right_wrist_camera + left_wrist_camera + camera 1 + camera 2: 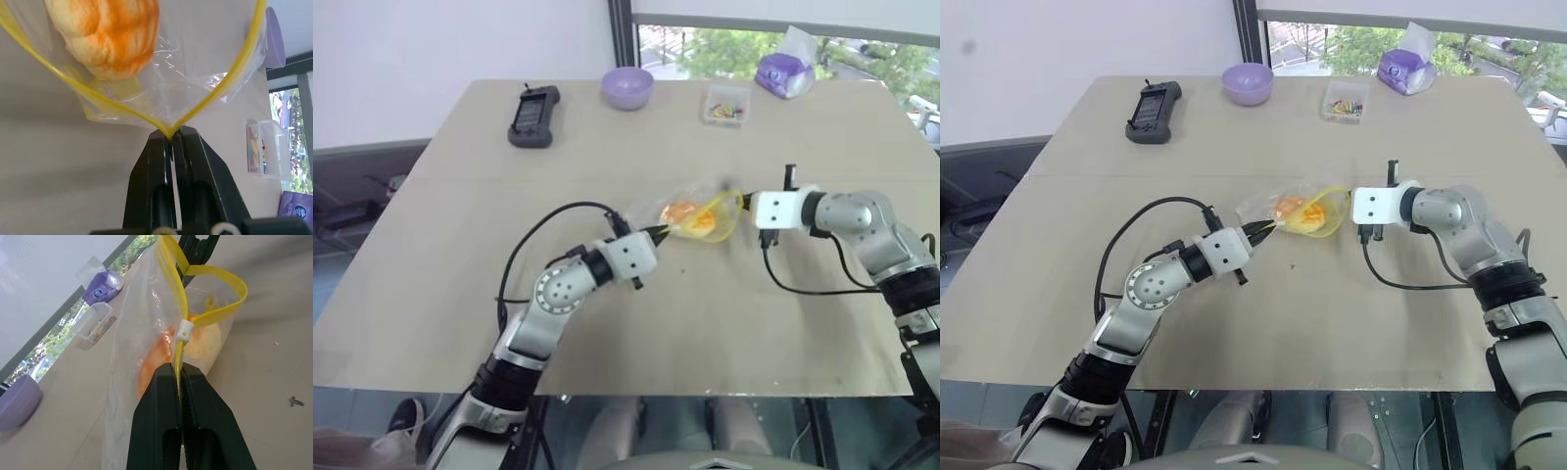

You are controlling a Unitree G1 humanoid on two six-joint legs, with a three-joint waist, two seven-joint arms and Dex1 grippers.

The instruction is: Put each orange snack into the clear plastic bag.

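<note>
My left end effector (180, 377) is clamped on the yellow strip of the clear plastic bag (700, 213). My right end effector (171, 139) is clamped on the opposite end of the same strip, so the bag mouth hangs open between the two. The orange snack (110, 34) sits inside the bag, between both end effectors, above the bench (705, 333). Beyond the bag, well apart from it, are a black handheld device (533, 115), a lilac bowl (626, 87), a small clear box (726, 105) and a purple packet (785, 73).
</note>
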